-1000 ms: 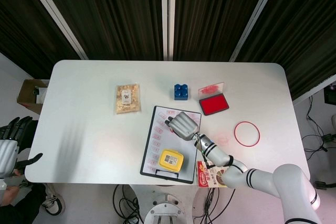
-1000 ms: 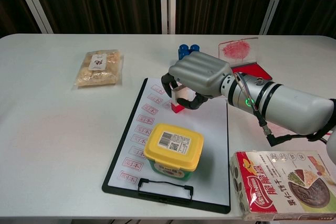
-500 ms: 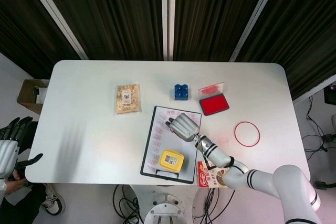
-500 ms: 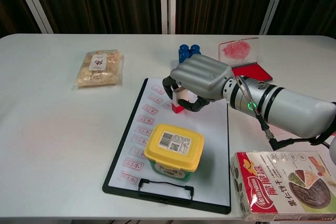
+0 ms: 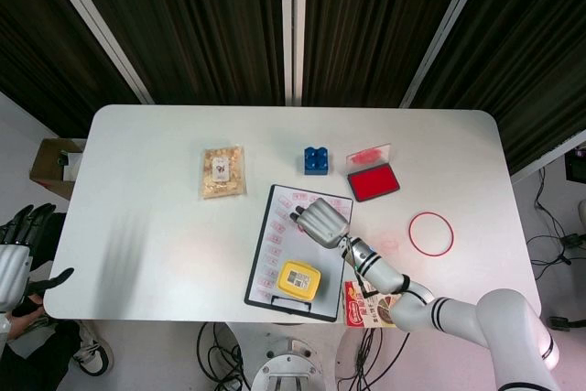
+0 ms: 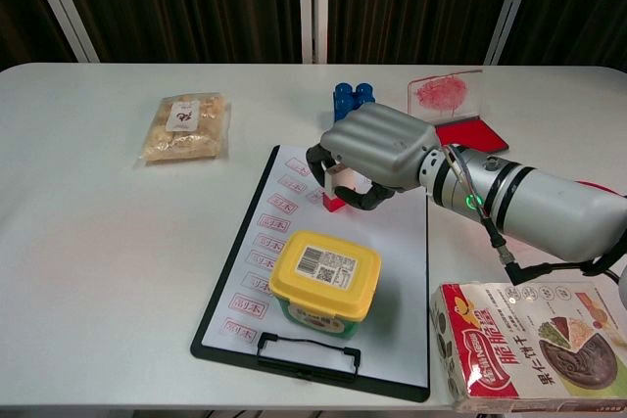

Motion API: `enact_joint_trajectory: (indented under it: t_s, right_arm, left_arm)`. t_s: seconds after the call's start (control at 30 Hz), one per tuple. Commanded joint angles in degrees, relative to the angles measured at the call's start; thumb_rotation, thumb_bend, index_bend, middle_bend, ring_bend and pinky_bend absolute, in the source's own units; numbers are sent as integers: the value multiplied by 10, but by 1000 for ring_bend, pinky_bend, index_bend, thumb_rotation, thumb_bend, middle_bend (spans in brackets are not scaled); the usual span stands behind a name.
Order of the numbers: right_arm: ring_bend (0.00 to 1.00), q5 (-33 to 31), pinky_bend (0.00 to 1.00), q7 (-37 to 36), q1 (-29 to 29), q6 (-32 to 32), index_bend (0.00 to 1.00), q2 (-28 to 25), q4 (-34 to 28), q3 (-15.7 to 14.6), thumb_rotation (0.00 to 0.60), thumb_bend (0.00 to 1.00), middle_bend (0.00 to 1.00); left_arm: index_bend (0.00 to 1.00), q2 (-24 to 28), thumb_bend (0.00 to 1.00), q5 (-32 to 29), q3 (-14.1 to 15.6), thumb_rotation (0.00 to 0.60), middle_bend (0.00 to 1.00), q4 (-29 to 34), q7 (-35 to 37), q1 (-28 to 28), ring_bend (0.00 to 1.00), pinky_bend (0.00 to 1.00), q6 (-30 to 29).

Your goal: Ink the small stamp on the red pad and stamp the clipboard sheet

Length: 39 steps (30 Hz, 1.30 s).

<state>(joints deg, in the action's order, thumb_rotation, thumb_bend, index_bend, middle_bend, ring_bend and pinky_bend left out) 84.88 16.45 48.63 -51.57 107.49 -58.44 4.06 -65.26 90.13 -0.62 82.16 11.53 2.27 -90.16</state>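
My right hand [image 6: 377,150] [image 5: 320,220] hovers over the upper part of the clipboard sheet [image 6: 392,271] [image 5: 331,267] and holds the small stamp [image 6: 336,201] between thumb and fingers, its red base pressed on or just above the paper. A column of red stamp marks [image 6: 267,242] runs down the sheet's left edge. The red ink pad [image 5: 374,183] [image 6: 471,134] lies open behind the clipboard, its lid standing up. My left hand [image 5: 16,258] hangs off the table's left edge, fingers spread, holding nothing.
A yellow-lidded tub [image 6: 324,276] [image 5: 298,279] stands on the clipboard near its clip. A blue block [image 5: 317,159], a snack bag [image 5: 222,171], a red ring [image 5: 430,233] and a food box [image 6: 534,342] lie around it.
My right hand with the stamp has crept slightly toward the near right over the sheet. The left hand has barely moved.
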Motion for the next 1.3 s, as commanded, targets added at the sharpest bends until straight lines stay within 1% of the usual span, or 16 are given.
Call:
enact_joint_trajectory:
  t_s: [0.03,0.2,0.4,0.5,0.63,0.7,0.8,0.9,1.0,1.13,1.3]
  right_arm:
    - [855,11,1000,-8,-4,-27,1000,-1,0,5,600,449,867]
    - [855,28,1000,-33,-18,-90,1000,-29,-32,21,600,449,866]
    - [855,41,1000,-96,-50,-169,1000,-91,-106,37,600,449,866]
    - [855,44,1000,-110,-72,-188,1000,-132,-141,28,600,449,866]
    - [855,49,1000,-122,-104,-189,1000,-186,-163,-7,600,449,866]
    - [855,52,1000,-126,-123,-190,1000,-208,-159,-29,600,446,866]
    - [855,56,1000,-142,-151,-196,1000,-223,-139,-58,600,445,866]
    - [855,69,1000,-162,-179,-214,1000,-222,-108,-84,600,444,864]
    - [855,83,1000,-177,-200,-233,1000,-213,-78,-98,600,444,857]
    - [855,86,1000,-178,-219,-239,1000,-199,-49,-104,600,442,850]
    - [855,81,1000,-178,-228,-224,999,-179,-19,-104,600,442,844]
  left_arm:
    - [65,1,0,1,0,600,83,0,0,0,52,159,-1]
    - [66,2,0,3,0,600,83,3,-2,0,52,159,-2]
    - [65,3,0,9,2,600,83,13,-12,0,52,159,-4]
    - [65,5,0,13,2,600,83,21,-20,1,52,159,-7]
    - [65,6,0,17,3,600,83,31,-32,2,52,159,-7]
    - [65,6,0,18,4,600,83,36,-37,3,52,159,-6]
    - [66,5,0,18,4,600,83,38,-41,4,52,159,-2]
    - [65,2,0,18,5,600,83,39,-44,7,52,159,2]
    - [65,1,0,18,5,600,83,39,-47,9,52,159,6]
    - [65,0,0,19,6,600,83,41,-50,9,52,159,7]
    - [65,-1,0,22,8,600,83,43,-51,8,52,159,4]
